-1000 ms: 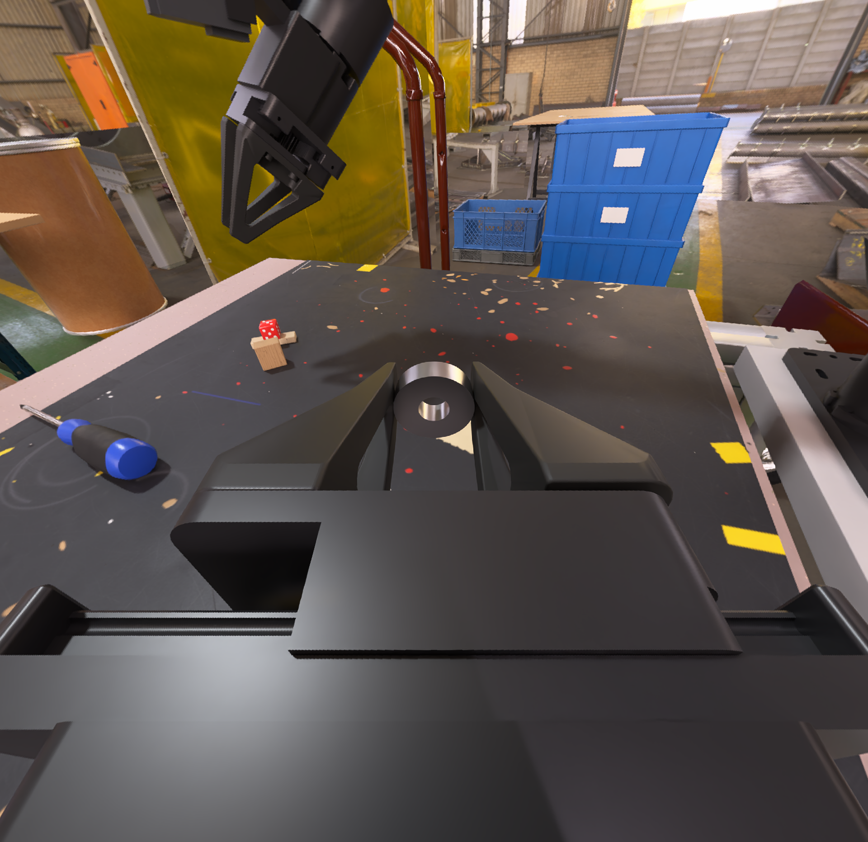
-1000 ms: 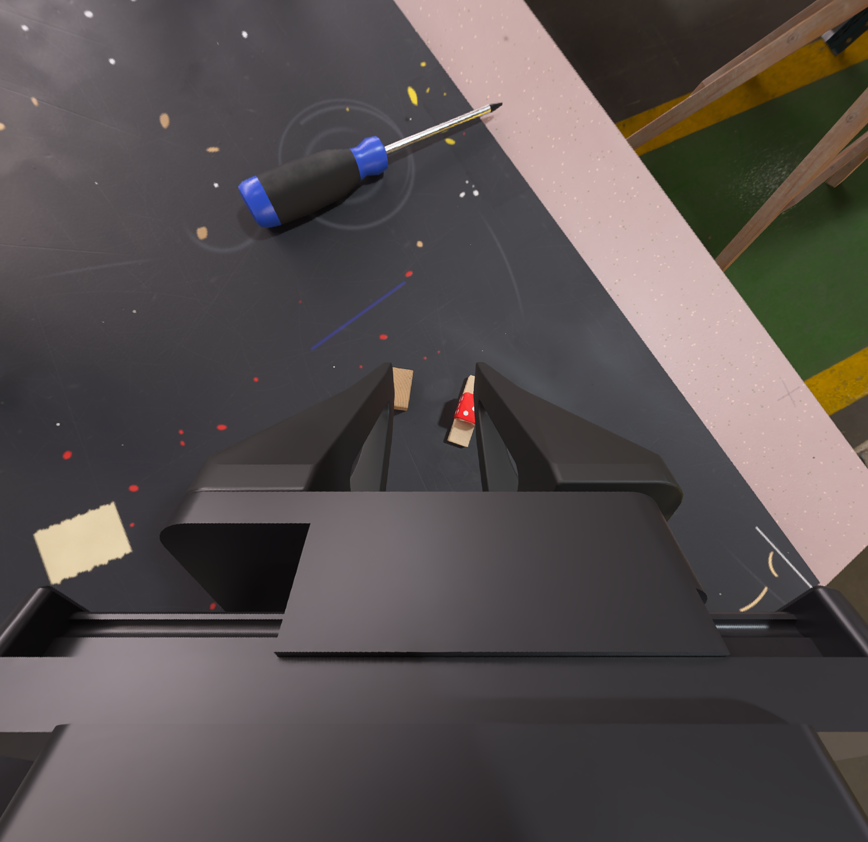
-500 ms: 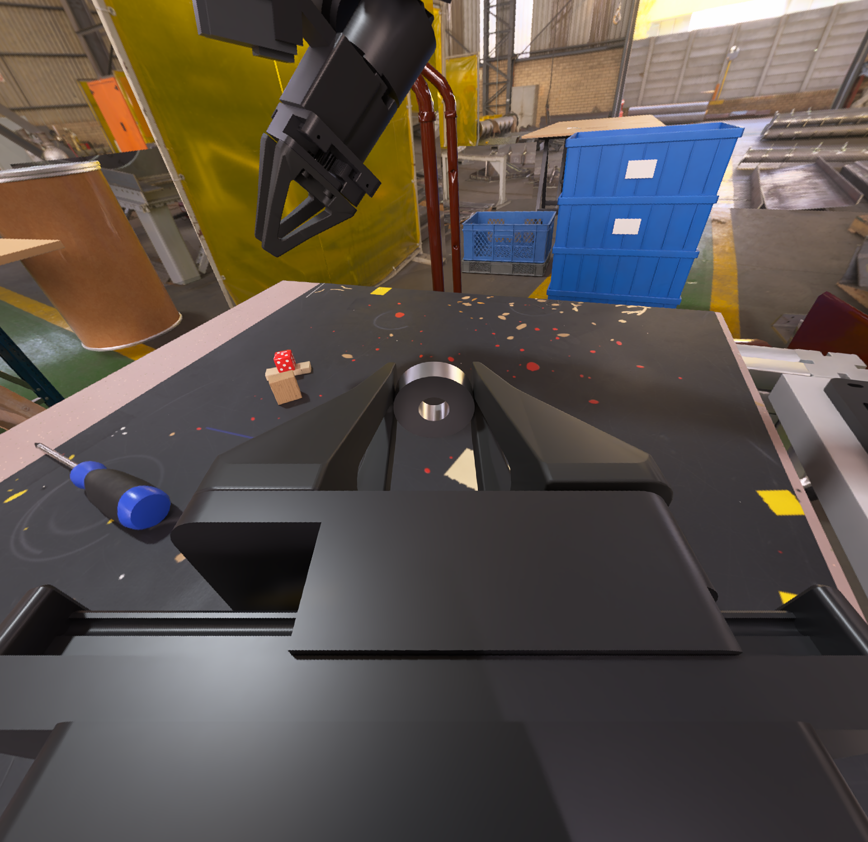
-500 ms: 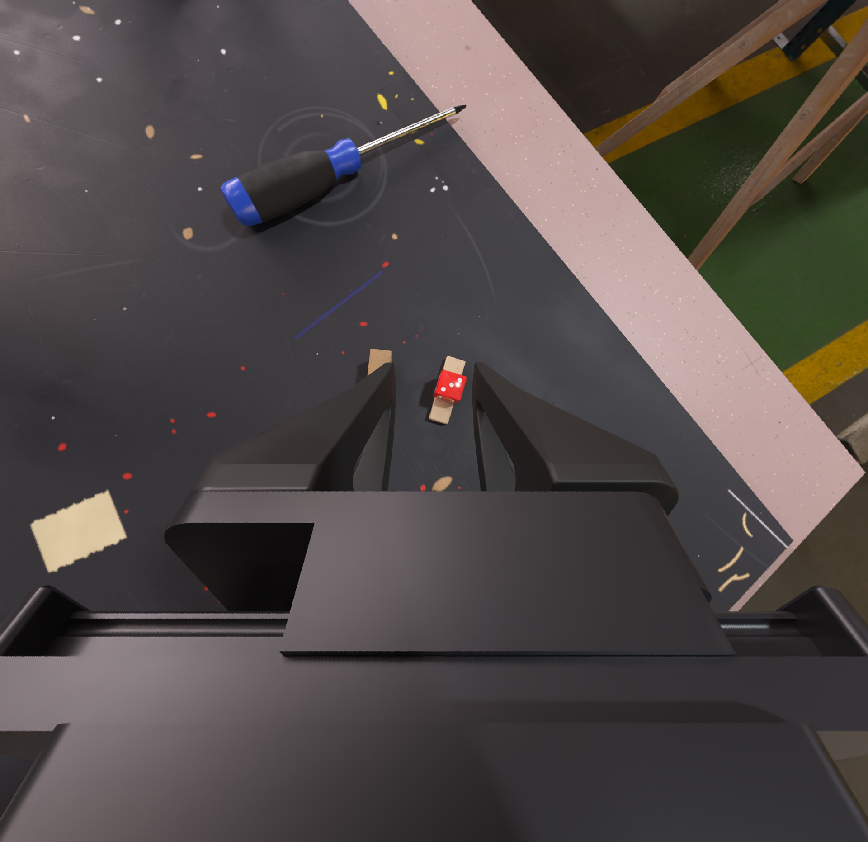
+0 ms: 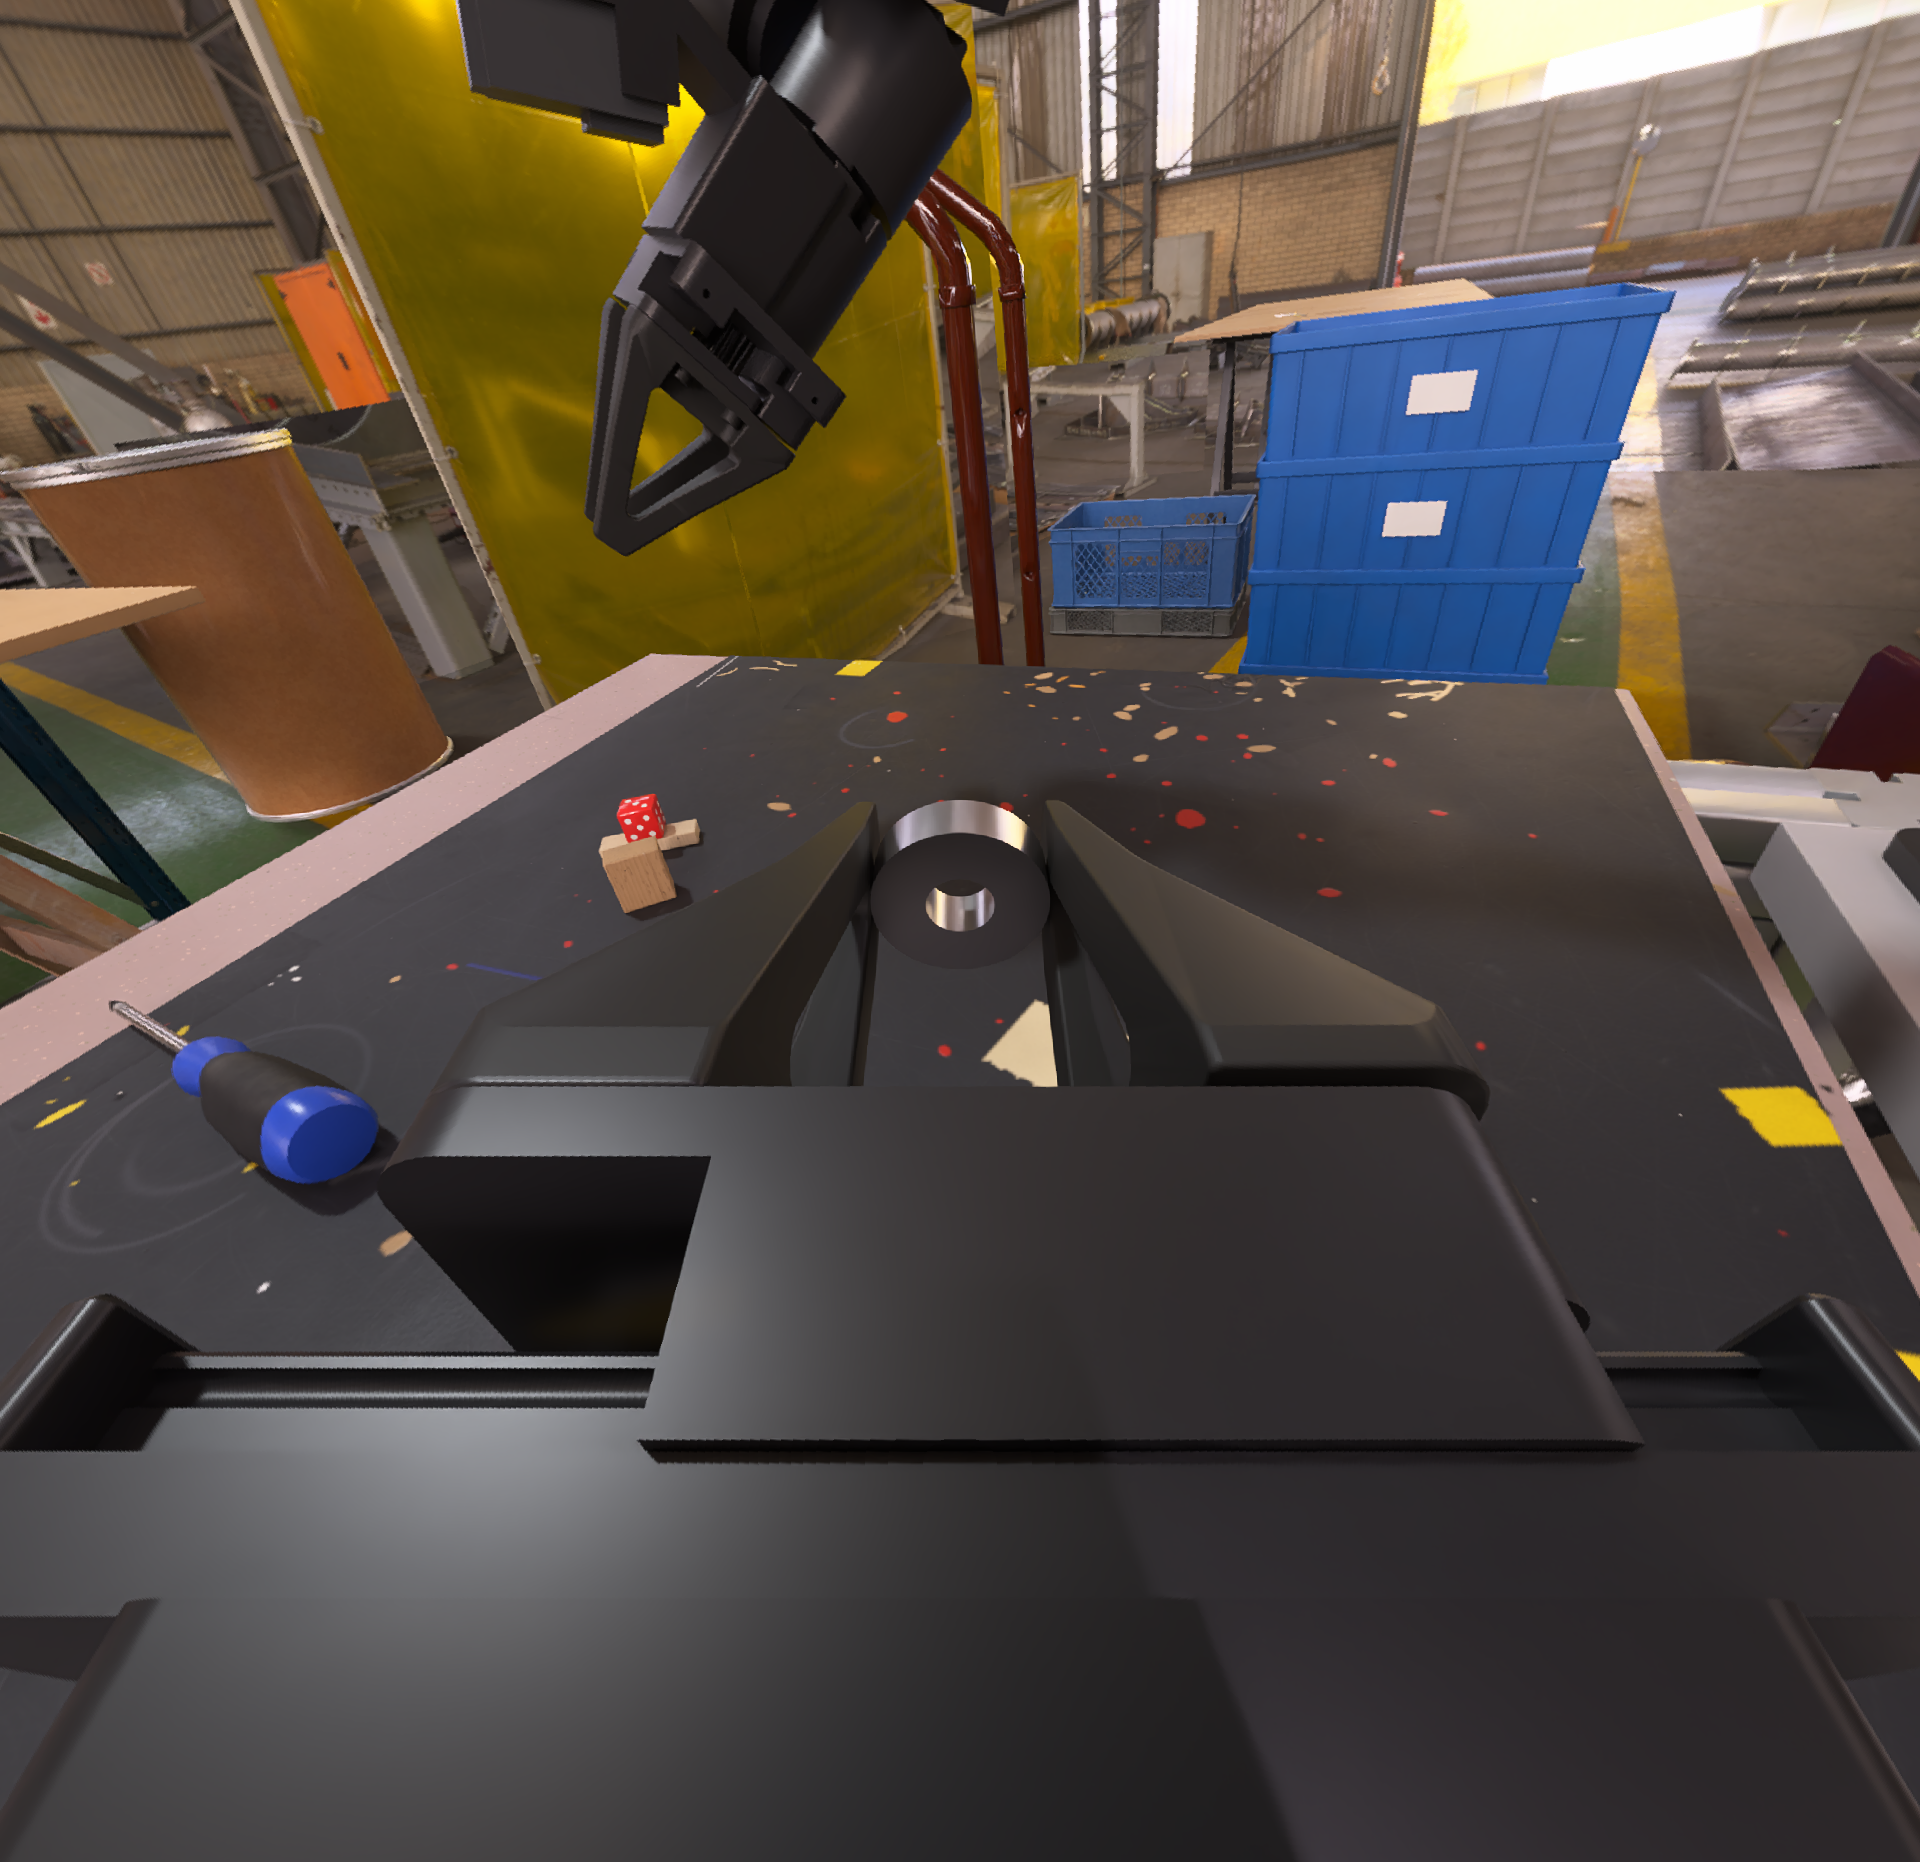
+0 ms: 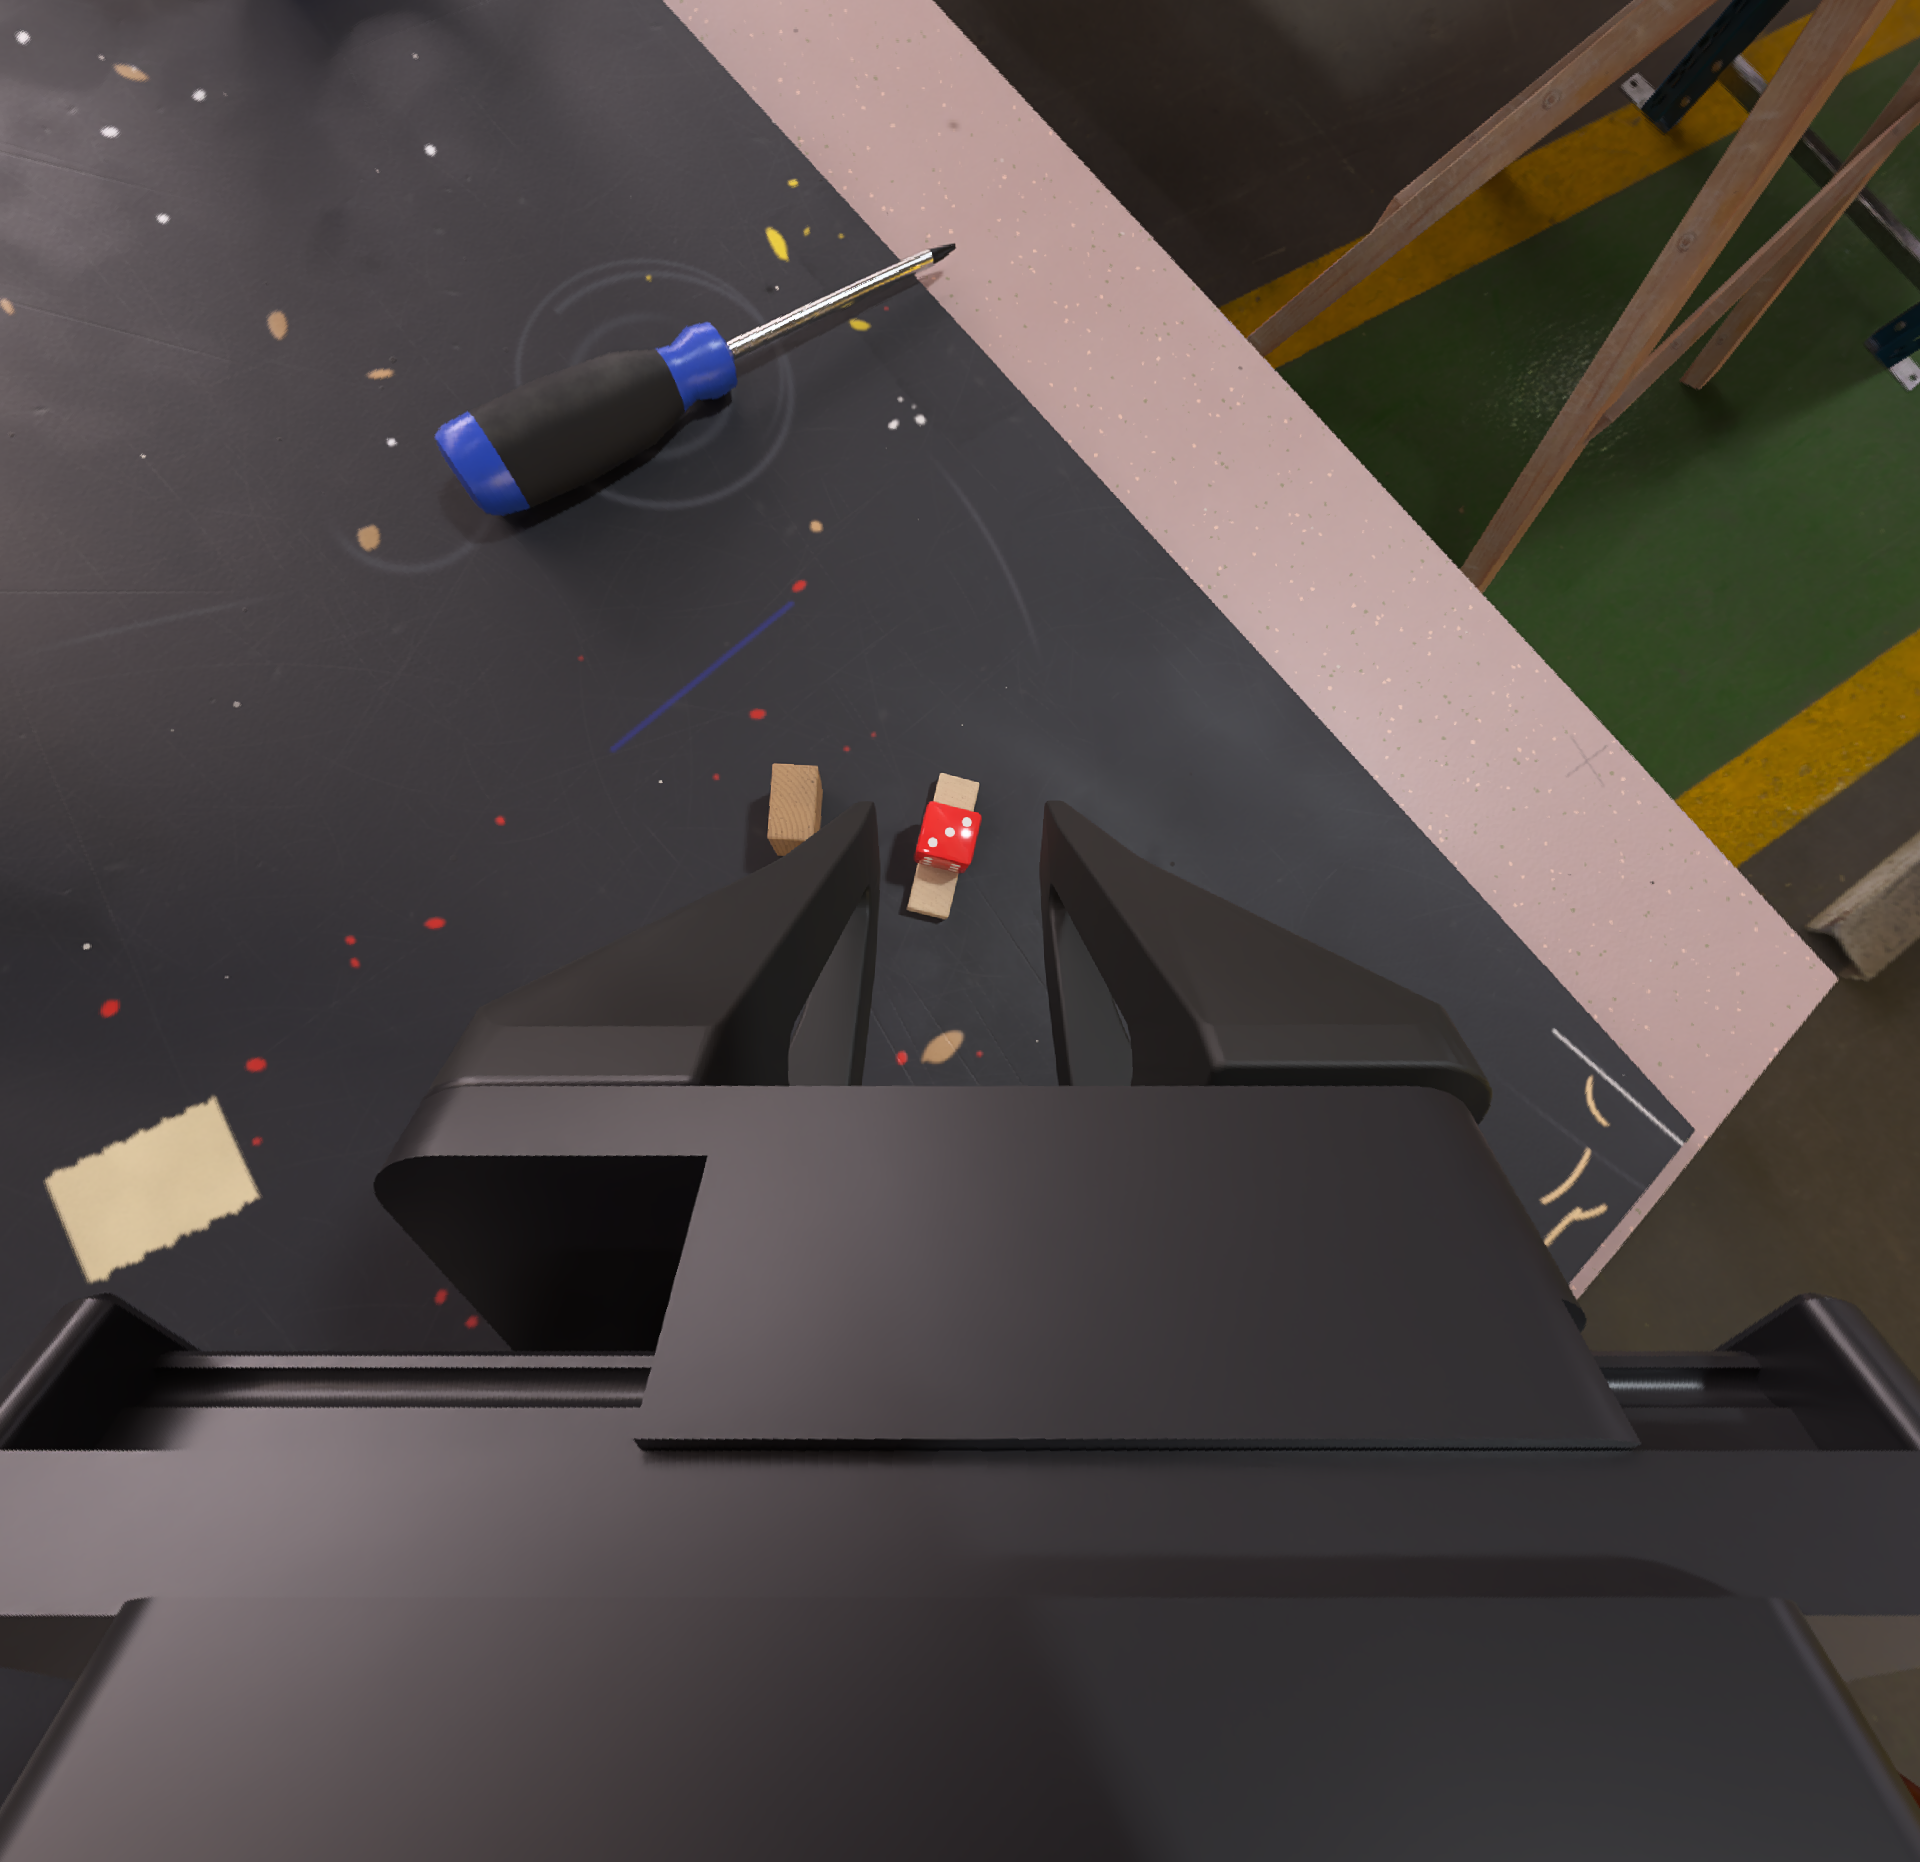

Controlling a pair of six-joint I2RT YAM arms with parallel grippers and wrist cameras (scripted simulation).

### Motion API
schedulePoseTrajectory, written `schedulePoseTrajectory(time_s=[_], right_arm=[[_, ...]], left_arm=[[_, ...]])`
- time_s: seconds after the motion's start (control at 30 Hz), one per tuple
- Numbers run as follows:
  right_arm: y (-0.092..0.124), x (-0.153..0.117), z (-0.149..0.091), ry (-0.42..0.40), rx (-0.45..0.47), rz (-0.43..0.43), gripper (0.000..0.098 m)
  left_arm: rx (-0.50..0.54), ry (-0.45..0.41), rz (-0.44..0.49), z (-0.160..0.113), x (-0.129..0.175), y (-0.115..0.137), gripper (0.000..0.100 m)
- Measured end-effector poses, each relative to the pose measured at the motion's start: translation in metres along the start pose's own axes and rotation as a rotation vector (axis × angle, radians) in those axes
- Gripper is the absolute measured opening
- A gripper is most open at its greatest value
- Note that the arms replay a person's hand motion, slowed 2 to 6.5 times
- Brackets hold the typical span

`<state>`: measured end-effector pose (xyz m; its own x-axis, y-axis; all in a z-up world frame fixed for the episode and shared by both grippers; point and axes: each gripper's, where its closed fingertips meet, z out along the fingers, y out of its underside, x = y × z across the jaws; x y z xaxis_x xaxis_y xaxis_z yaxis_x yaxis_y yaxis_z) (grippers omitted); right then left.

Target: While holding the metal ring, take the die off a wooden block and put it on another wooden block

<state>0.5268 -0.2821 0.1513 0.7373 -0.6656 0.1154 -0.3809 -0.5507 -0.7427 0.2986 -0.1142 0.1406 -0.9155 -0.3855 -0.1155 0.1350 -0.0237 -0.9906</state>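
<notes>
My left gripper [image 5: 959, 813] is shut on the metal ring [image 5: 902, 896] and holds it above the dark table. The red die [image 6: 947, 833] sits on a thin flat wooden block [image 6: 932, 887]. A taller wooden block [image 6: 794, 807] stands just left of it. My right gripper [image 6: 961, 811] is open and empty, high above the die, which shows between its fingers. In the left wrist view the die [image 5: 641, 817] sits on its flat block [image 5: 683, 833] behind the taller block [image 5: 640, 874], with the right gripper [image 5: 665, 482] hanging well above them.
A blue and black screwdriver [image 6: 587, 422] lies on the table, also in the left wrist view [image 5: 272, 1104]. A torn paper scrap [image 6: 152, 1187] lies nearby. The table's pink edge [image 6: 1247, 524] runs close beside the blocks. Blue crates [image 5: 1434, 482] and a brown drum [image 5: 239, 617] stand beyond the table.
My right gripper has risen away from the table, and the die now shows centred between its fingers. My left gripper, still holding the ring, has shifted slightly.
</notes>
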Motion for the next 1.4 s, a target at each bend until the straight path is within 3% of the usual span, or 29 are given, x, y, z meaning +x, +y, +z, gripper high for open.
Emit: schedulePoseTrajectory(time_s=[0.53,1.4], right_arm=[[0.009,0.005,0.001,0.028,-0.053,-0.001,0.0242],[0.009,0.005,-0.001,0.022,-0.066,-0.006,0.0238]], left_arm=[[-0.004,0.026,0.01,-0.008,0.018,0.001,0.026],[0.002,0.025,-0.003,-0.009,0.018,0.002,0.026]])
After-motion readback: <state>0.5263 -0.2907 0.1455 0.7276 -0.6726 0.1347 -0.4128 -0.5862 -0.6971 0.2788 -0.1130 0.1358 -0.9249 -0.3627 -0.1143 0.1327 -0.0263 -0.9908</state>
